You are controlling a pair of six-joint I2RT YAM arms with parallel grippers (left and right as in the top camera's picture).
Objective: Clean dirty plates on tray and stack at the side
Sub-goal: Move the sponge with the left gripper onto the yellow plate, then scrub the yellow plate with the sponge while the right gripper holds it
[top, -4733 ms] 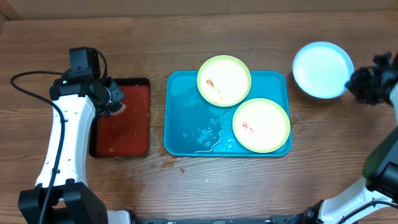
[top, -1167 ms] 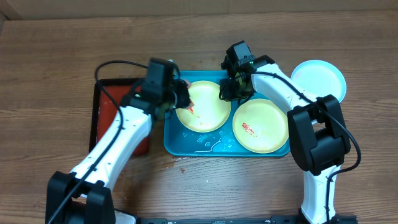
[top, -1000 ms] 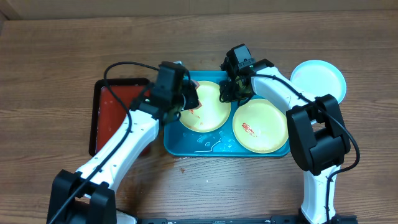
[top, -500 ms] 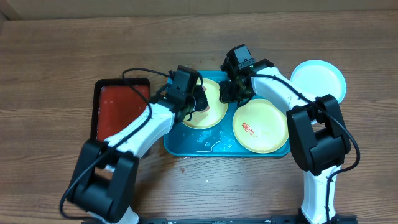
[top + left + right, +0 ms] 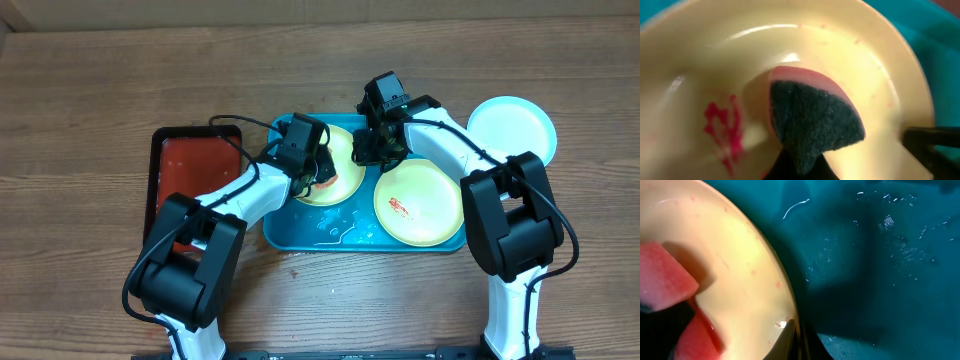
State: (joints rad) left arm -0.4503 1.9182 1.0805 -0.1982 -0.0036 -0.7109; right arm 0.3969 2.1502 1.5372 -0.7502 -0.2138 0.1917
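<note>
1. At the far left of the blue tray (image 5: 300,225), which sits mid-tabletop, the far plate (image 5: 340,188) lies flat. A second yellow-green plate (image 5: 420,200) fills the tray's near right corner. A light blue plate (image 5: 512,125) rests off the tray, toward the tabletop's right edge.
2. The left tool (image 5: 322,172) is clenched on a pink sponge (image 5: 815,120), dark scouring face showing, pressed into the far plate's well.
3. The right tool (image 5: 368,155) is clamped on that plate's right rim, apparently steadying it.
4. The red smear (image 5: 722,127) lies just beside the sponge and uncovered, on the side away from the pinched rim.
5. The next wipe likely has to carry the sponge sideways across the well onto the smear. The left arm is the one placed for it, and the round plate gives no axis to follow.
</note>
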